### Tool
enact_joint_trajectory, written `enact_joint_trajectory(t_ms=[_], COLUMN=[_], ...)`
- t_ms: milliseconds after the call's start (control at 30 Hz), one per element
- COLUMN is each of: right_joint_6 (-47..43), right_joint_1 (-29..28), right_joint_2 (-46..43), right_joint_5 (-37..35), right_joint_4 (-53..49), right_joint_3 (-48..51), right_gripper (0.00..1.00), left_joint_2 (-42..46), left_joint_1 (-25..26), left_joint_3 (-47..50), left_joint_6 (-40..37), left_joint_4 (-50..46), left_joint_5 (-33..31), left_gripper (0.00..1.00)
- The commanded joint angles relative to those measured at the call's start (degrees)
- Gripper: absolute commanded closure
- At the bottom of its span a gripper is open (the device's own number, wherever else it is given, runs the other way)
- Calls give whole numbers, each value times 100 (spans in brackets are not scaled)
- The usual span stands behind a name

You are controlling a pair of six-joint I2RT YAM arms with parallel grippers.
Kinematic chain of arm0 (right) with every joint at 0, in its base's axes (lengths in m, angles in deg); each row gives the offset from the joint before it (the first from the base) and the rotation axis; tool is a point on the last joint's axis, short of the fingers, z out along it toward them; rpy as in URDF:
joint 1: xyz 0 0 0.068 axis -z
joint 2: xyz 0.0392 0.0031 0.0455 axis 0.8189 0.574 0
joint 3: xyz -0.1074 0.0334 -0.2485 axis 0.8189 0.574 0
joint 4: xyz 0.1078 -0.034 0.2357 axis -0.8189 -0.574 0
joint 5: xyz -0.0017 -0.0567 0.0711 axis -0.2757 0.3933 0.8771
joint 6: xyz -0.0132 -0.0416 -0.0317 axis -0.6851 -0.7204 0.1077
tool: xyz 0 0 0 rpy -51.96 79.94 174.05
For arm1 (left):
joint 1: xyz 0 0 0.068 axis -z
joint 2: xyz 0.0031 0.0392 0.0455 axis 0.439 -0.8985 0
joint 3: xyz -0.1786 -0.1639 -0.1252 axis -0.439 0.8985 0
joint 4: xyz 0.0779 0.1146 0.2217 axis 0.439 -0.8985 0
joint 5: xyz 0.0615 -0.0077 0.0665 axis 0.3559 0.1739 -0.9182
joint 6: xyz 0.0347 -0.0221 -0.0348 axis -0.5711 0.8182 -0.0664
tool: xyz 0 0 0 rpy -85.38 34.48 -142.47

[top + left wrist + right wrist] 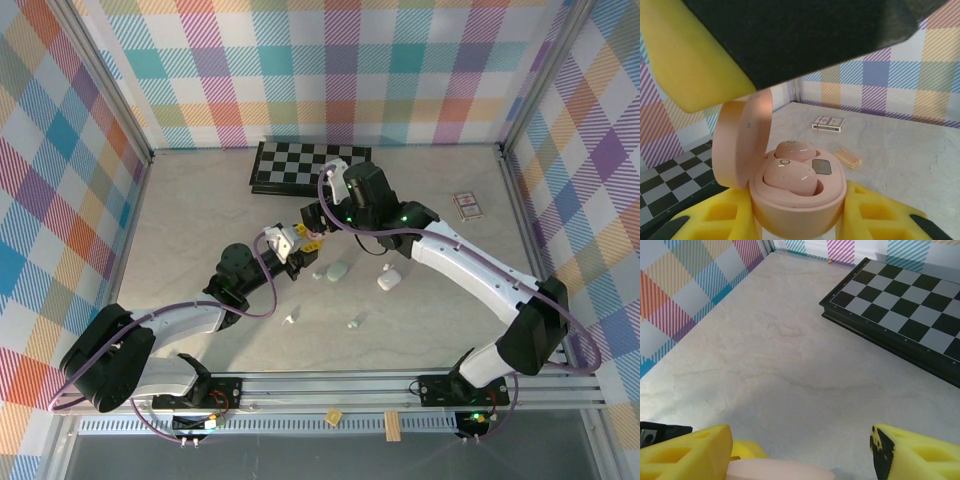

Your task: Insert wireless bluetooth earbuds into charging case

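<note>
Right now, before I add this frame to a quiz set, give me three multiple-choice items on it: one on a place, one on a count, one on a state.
1. Where does the chessboard lie?
A) by the arms' bases
B) at the far edge of the table
C) under the card box

2. How many earbuds sit in the pink case?
A) none
B) one
C) two

3. How is the lid of that case?
A) swung open
B) shut
C) lying loose beside it

Answers:
1 B: the top view shows the board at the back, far from the bases.
2 C: the left wrist view shows two pink buds in the wells.
3 A: the lid stands up on its hinge while the left fingers grip the case.
</note>
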Motion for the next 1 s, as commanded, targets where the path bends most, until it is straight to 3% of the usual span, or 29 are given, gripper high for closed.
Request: enact_joint_trajectory(t_ms=[0, 267, 400, 500, 700, 967], right_joint_6=[-249, 136, 1342, 2322, 3922, 5331], right_joint_1=[32, 123, 685, 1055, 1197, 982], right_joint_2=[-304, -1063, -1531, -1727, -1632, -1434], right_joint_5=[8, 225, 1519, 2395, 3694, 3850], right_joint_4=[-119, 410, 1301, 2030, 3558, 4834], right_joint_3=[239, 990, 1687, 2181, 2824, 3181], right_gripper=[26, 23, 16, 17, 20, 25], left_joint_2=[146, 101, 133, 175, 184, 356], left_joint_1=[66, 67, 66, 66, 66, 66], left_joint_3=[-35, -39, -17, -42, -74, -97], left_joint_6=[-97, 84, 245, 434, 740, 912], left_joint_4=[349, 555, 665, 733, 1056, 1039], left_joint_5=[15, 16, 9, 34, 114, 329], left_gripper=[75, 75, 75, 75, 75, 75])
